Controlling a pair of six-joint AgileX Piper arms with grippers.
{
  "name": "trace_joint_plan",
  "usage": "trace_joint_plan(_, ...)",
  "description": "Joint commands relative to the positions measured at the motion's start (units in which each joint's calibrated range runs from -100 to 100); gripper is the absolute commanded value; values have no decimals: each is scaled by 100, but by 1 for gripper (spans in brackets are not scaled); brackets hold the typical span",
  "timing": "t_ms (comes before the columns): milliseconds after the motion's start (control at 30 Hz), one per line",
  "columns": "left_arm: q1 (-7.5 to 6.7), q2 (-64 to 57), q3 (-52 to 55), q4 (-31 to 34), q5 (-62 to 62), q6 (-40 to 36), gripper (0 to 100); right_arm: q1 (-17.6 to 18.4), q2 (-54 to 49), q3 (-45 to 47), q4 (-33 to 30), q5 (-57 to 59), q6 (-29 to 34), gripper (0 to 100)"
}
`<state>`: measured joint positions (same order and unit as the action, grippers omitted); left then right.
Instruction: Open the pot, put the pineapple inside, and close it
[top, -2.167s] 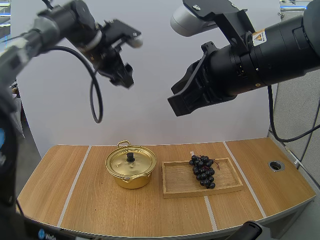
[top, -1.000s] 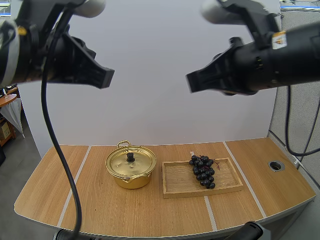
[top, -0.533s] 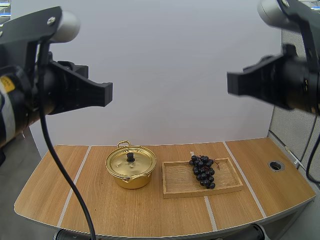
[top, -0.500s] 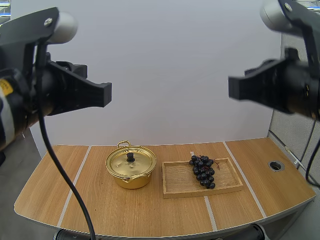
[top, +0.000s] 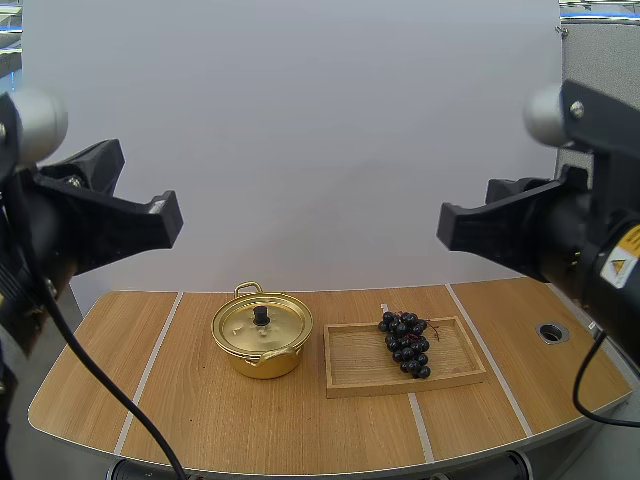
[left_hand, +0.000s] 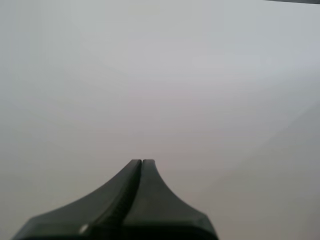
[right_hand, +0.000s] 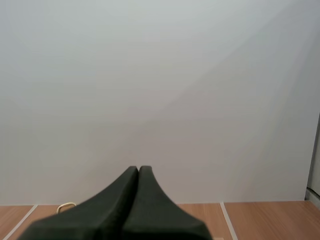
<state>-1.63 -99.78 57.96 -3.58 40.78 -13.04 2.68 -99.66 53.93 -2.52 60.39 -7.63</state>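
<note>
Your left gripper (left_hand: 142, 161): fingers pressed together, empty. Both arms have swung out to the sides in the last two seconds, well above the table; opening not begun.
Pot (top: 262, 335): left of centre, lid (top: 262, 322) on.
No pineapple. Grapes (top: 405, 343) in the tray (top: 400, 385), just right of the pot; long axis far-to-near, near end slanting right.
Right gripper (right_hand: 138, 168): fingers together, empty.

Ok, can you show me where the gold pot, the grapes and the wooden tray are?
gold pot (top: 285, 360): high view, on its front wall.
grapes (top: 405, 345): high view, middle of the bunch.
wooden tray (top: 355, 360): high view, bare floor beside the grapes.
</note>
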Motion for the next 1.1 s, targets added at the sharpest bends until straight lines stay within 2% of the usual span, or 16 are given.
trace_joint_plan(0,12,-22,614,74,-898,-96,0,-29,-34,570,-25,-1240,-51,0)
trace_joint_plan(233,12,-22,1773,88,-1912,0,0,-29,-34,1914,-25,-3280,-51,0)
trace_joint_plan(700,-5,-22,4196,88,-4565,0,0,-29,-34,4061,-36,-5010,-51,0)
trace_joint_plan(767,-22,-22,4204,88,-4582,-32,0,-29,-34,4331,-36,-5074,-51,0)
trace_joint_plan(867,-22,-22,4204,88,-3630,0,0,-29,-34,4607,-36,-5112,-51,0)
trace_joint_plan(1067,-22,-22,4204,88,-2789,-32,0,-78,-34,4607,14,-4531,-51,0)
